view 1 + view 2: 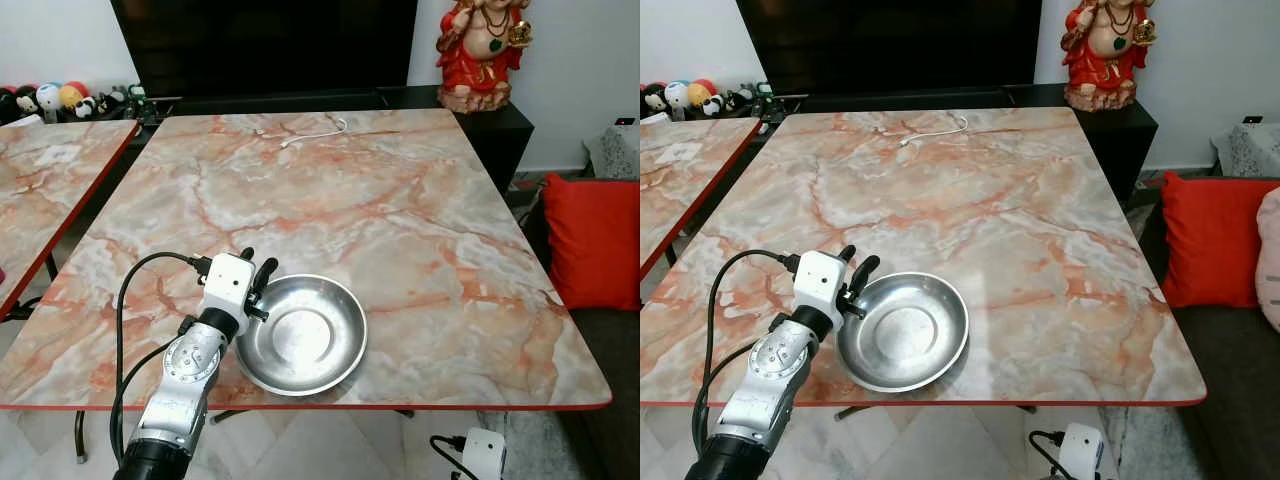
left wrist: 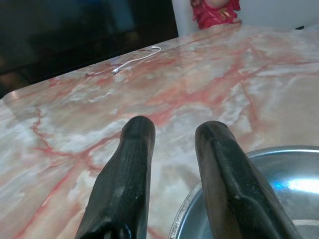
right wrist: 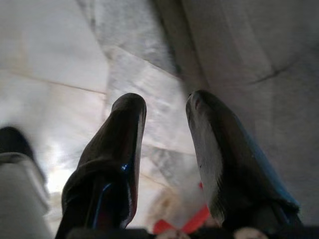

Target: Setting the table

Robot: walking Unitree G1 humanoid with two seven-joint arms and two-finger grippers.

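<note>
left gripper (image 1: 256, 268) at steel bowl's (image 1: 302, 334) left rim, fingers parted above it. right gripper (image 3: 164, 107) moves fast, fingers apart.

Head eyes share the table (image 1: 400, 200) from above; right wrist perhaps faces floor.

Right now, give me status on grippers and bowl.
Left gripper open at steel bowl's rim, fingers above it. Right gripper open, moving fast over floor. White cable lies far across table.

Your left arm covers part of the steel bowl's (image 1: 305, 335) near-left rim; beyond the marble table (image 1: 400, 200), the red figurine's (image 1: 480, 50) head is cropped.
</note>
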